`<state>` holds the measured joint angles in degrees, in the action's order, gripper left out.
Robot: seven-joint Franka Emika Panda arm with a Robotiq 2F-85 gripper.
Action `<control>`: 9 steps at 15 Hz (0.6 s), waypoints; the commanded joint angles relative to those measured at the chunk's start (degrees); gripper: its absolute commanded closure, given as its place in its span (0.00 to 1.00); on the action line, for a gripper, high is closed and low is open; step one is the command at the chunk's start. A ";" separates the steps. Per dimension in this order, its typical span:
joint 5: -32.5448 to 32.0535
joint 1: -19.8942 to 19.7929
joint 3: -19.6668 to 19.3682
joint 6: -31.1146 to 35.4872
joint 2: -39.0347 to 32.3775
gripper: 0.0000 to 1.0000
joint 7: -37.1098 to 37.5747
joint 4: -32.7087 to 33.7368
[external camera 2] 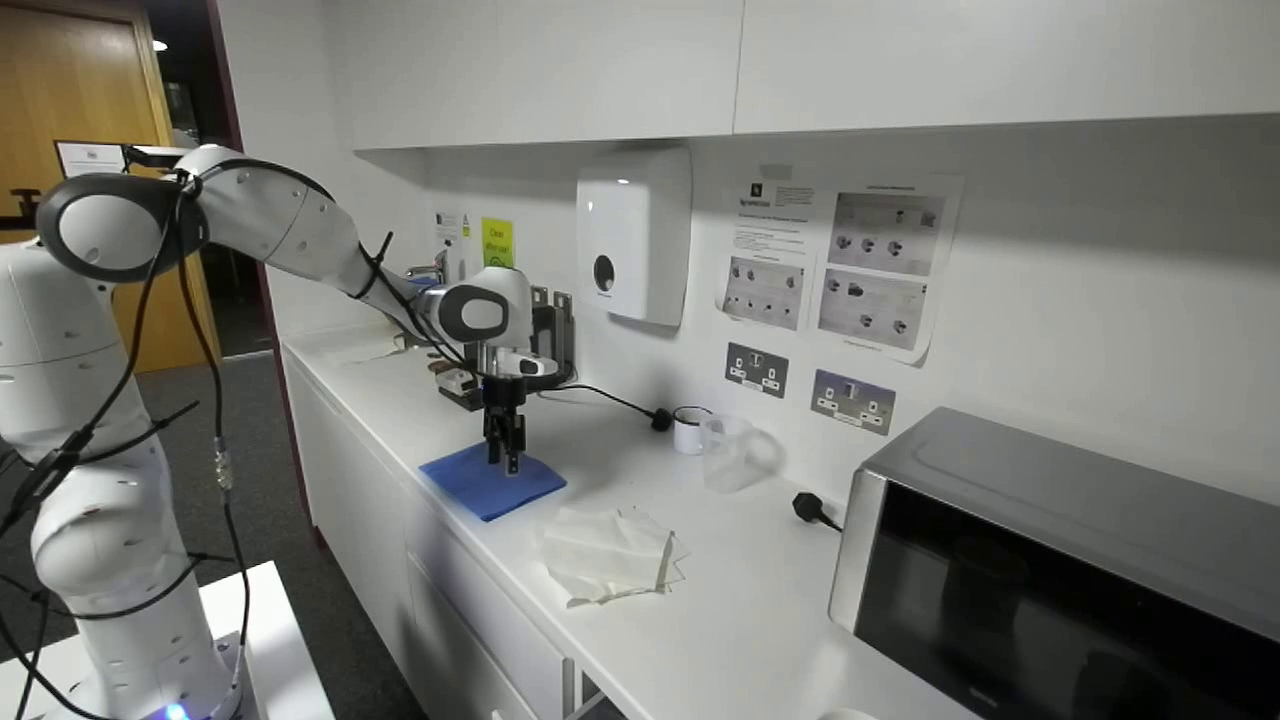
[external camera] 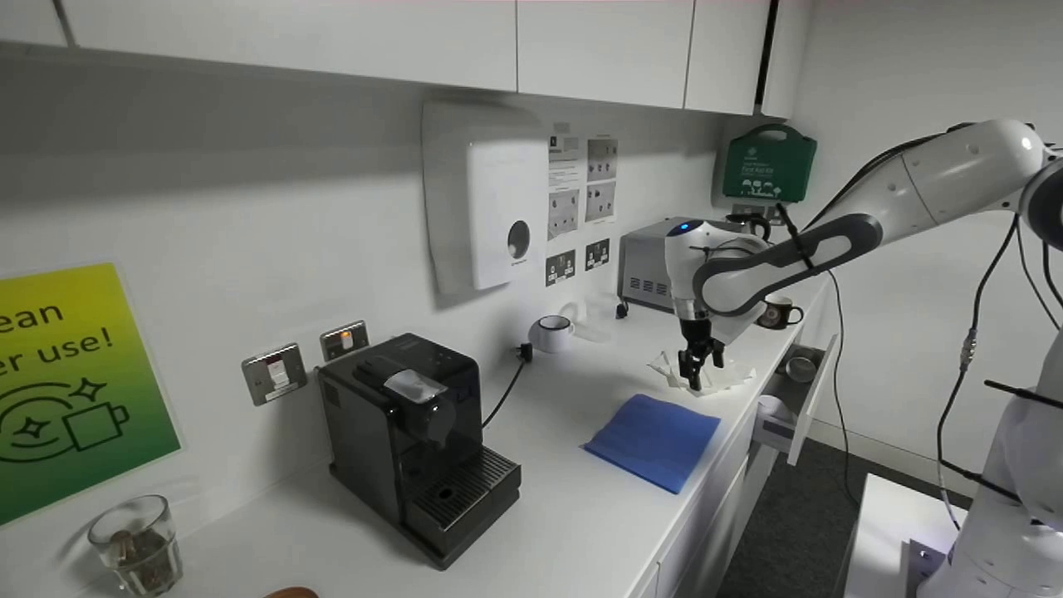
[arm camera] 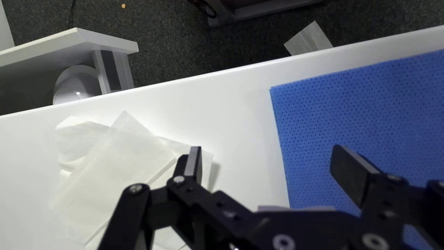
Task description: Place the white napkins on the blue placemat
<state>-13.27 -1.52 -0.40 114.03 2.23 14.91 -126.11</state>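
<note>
The white napkins (external camera 2: pixel 608 555) lie loosely overlapped on the white counter. They also show in the wrist view (arm camera: pixel 118 166) at the left, and in an exterior view (external camera: pixel 732 378) partly behind the gripper. The blue placemat (external camera: pixel 656 440) lies flat on the counter beside them, with bare counter between the two. It also shows in an exterior view (external camera 2: pixel 480 490) and at the right of the wrist view (arm camera: pixel 347 114). My gripper (arm camera: pixel 266 152) is open and empty, pointing down above the counter. In the wrist view one finger overlaps the napkins and the other overlaps the placemat.
A black coffee machine (external camera: pixel 399 448) stands on the counter. A white mug (external camera 2: pixel 688 432) and a clear jug (external camera 2: pixel 728 455) stand near the wall. A microwave (external camera 2: pixel 1060 580) sits at the counter's end. An open drawer (external camera: pixel 801 399) sticks out past the front edge.
</note>
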 commanded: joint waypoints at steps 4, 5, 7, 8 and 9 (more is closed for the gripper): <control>0.02 0.12 -0.08 -0.14 -0.11 0.00 -0.02 0.08; 0.02 0.12 -0.08 -0.14 -0.11 0.00 -0.02 0.08; 0.02 0.12 -0.08 -0.14 -0.11 0.00 -0.02 0.08; -0.43 0.10 -0.09 0.16 -0.18 0.00 0.03 0.22; -1.25 0.02 -0.13 0.58 -0.08 0.00 1.05 0.29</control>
<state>-13.30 -1.45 -0.40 114.04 2.12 14.92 -126.14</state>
